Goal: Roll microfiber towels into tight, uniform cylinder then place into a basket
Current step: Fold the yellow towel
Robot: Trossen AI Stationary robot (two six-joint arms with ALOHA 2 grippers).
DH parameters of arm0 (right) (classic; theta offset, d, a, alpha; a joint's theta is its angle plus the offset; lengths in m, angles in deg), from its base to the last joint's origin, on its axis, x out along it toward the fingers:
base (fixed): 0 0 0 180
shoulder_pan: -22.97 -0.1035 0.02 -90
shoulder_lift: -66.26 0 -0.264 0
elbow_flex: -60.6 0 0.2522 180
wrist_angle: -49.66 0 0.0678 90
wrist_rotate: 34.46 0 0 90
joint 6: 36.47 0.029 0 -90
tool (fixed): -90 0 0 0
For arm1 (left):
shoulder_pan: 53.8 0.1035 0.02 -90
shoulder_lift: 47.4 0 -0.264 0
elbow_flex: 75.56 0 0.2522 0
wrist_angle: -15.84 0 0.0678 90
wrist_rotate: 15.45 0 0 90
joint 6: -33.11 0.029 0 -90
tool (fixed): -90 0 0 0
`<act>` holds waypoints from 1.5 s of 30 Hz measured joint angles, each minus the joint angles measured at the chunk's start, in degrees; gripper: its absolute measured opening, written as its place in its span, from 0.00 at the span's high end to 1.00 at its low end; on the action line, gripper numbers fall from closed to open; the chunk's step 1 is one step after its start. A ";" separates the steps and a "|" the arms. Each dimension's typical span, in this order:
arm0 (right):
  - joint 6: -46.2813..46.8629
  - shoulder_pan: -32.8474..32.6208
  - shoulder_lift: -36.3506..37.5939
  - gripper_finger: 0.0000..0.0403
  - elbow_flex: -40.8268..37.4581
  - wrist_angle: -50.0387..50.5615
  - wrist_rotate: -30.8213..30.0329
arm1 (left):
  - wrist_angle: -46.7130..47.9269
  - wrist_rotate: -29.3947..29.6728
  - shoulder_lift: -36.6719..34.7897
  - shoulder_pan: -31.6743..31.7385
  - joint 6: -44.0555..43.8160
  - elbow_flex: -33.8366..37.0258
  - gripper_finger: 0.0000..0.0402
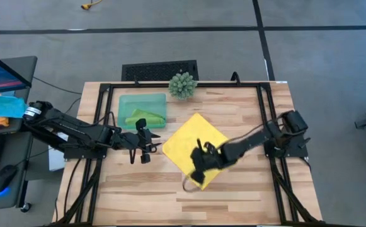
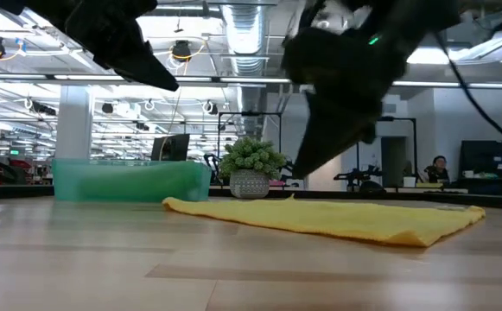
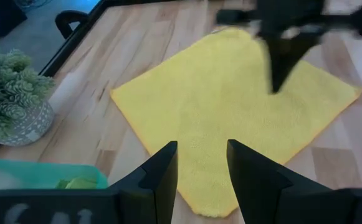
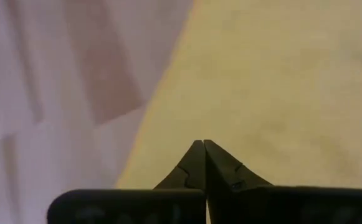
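Right gripper: fingers pressed together tip to tip, nothing between them. It hangs over the near corner of the bright yellow square microfiber towel. Low view shows it clear above the cloth, not touching.

Left gripper: fingers parted by a moderate gap, holding nothing. It sits just left of the yellow towel's left corner, above bare wood — pointed right, toward the towel and the other arm (right gripper shows as a dark wedge in the left wrist view).

Yellow towel lies flat and unrolled on the light wooden slat table, turned diamond-wise, roughly mid-table. In the low view one edge on the right is slightly lifted or doubled; can't tell which.

Leaf green microfiber towel is inside the shallow translucent teal-green plastic basket, bunched into an elongated bundle along the basket's near side. How tight the roll is — can't tell from here.

Basket sits at the far-left part of the table, just beyond the left gripper. Small spiky green ball plant in a pale patterned pot stands just right of the basket at the far edge, apart from the yellow towel's far corner.

Off-table left: a desk with a monitor, blue and orange cloths, and a mouse. Person seated in the background room in the low view.
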 joint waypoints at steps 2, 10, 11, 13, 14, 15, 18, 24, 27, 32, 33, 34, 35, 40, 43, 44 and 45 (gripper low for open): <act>-0.12 -3.58 0.02 0.97 0.17 0.18 -2.55 | 0.34 -0.03 0.00 0.00 0.22 0.00 0.68; -0.53 -14.32 0.02 0.93 0.13 0.41 -9.18 | 4.02 -1.49 0.00 0.00 0.83 -0.02 0.59; -0.84 -15.11 0.02 0.93 0.15 0.36 -9.16 | 4.77 -1.48 0.00 0.00 1.55 -0.02 0.57; -0.88 -16.50 -0.14 0.93 0.15 0.32 -9.12 | 6.31 -1.52 0.00 0.00 2.73 -0.02 0.52; -0.90 -17.01 -0.53 0.93 0.19 -0.13 -9.13 | 6.98 -1.87 0.00 0.00 2.91 -0.01 0.50; -0.85 -17.41 -0.87 0.93 0.22 -0.36 -9.08 | 7.67 -2.79 0.00 0.00 3.02 -0.01 0.48; -0.83 -17.87 -0.95 0.91 0.18 -0.63 -8.69 | 9.67 -6.80 0.02 0.00 3.66 0.00 0.43; -1.30 -17.67 -1.01 0.80 0.22 -1.90 -7.33 | 8.50 -8.57 3.62 -0.42 10.13 0.12 0.40; -1.38 -17.60 -1.01 0.71 0.22 -2.09 -7.26 | 6.40 -8.57 8.65 -0.42 13.82 0.09 0.40; -2.97 -17.95 -1.01 0.56 0.22 -2.66 -7.30 | 1.80 -8.50 17.57 -0.48 18.19 0.09 0.40; -3.08 -18.05 -1.01 0.53 0.22 -2.64 -7.27 | 0.85 -8.33 19.02 -0.48 18.19 0.09 0.40; -3.13 -18.08 -1.01 0.50 0.22 -2.56 -7.11 | 0.46 -7.77 20.24 -0.48 18.19 0.09 0.40; -3.12 -18.21 -1.01 0.48 0.22 -2.49 -6.84 | -0.33 -7.10 21.48 -0.48 18.20 0.09 0.40; -3.11 -18.82 -1.03 0.41 0.09 -2.46 -6.41 | -5.90 -5.41 27.13 -0.48 20.38 0.04 0.40; -3.11 -19.16 -1.03 0.40 0.09 -2.67 -6.44 | -8.15 -2.97 28.91 -0.61 21.40 -0.19 0.40; -3.11 -19.29 -1.03 0.40 0.09 -2.65 -6.43 | -8.98 -2.39 29.39 -0.61 21.58 -0.22 0.40; -3.10 -19.42 -1.06 0.40 0.09 -2.63 -6.42 | -9.64 -1.85 29.60 -0.61 21.86 -0.24 0.40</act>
